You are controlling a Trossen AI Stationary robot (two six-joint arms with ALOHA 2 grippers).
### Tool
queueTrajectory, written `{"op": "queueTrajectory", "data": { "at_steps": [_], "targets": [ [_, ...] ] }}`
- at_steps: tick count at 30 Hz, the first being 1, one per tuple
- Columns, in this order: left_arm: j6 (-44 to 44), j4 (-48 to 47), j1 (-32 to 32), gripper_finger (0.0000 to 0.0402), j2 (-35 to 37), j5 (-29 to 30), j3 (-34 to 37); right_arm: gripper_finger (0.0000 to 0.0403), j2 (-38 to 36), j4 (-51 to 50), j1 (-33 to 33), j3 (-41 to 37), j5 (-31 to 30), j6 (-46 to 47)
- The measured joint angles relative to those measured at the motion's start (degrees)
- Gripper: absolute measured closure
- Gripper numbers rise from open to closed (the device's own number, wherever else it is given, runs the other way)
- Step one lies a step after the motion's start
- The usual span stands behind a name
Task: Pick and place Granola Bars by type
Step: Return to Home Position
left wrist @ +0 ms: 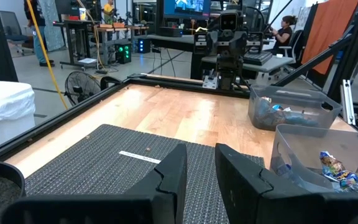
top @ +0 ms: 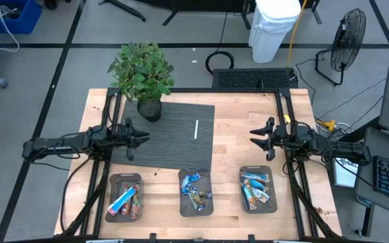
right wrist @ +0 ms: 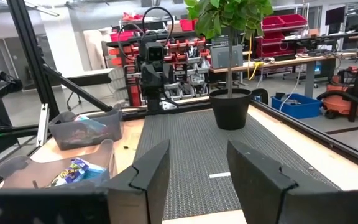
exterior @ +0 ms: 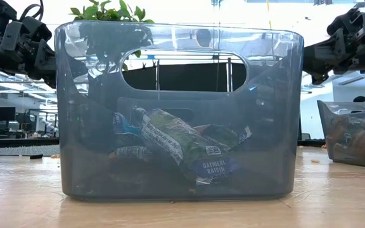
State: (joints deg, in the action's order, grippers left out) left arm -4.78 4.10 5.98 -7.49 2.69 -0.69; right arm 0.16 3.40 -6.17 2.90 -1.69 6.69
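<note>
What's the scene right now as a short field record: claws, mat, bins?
Mat: no bars on it
Left claw: open, empty, over mat's left edge
Right claw: open, empty, over bare table right of mat
Left bin: red/multicoloured bars
Middle bin: blue and darker bars
Right bin: blue bars

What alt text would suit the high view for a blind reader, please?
Three grey see-through plastic bins in a row on the pale wooden table hold foil-wrapped granola bars. Both dark arms wait apart, the open left claw over a dark ribbed mat, the open right claw over bare wood.
</note>
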Motion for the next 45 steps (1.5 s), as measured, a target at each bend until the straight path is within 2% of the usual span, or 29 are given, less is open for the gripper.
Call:
{"op": "queueTrajectory", "data": {
  "at_steps": [45],
  "targets": [
    [0.00, 0.00, 0.00, 0.0311, 0.00, -0.01, 0.02, 0.0252, 0.11, -1.07, 0.01, 0.01, 0.09, -1.78]
  ]
}}
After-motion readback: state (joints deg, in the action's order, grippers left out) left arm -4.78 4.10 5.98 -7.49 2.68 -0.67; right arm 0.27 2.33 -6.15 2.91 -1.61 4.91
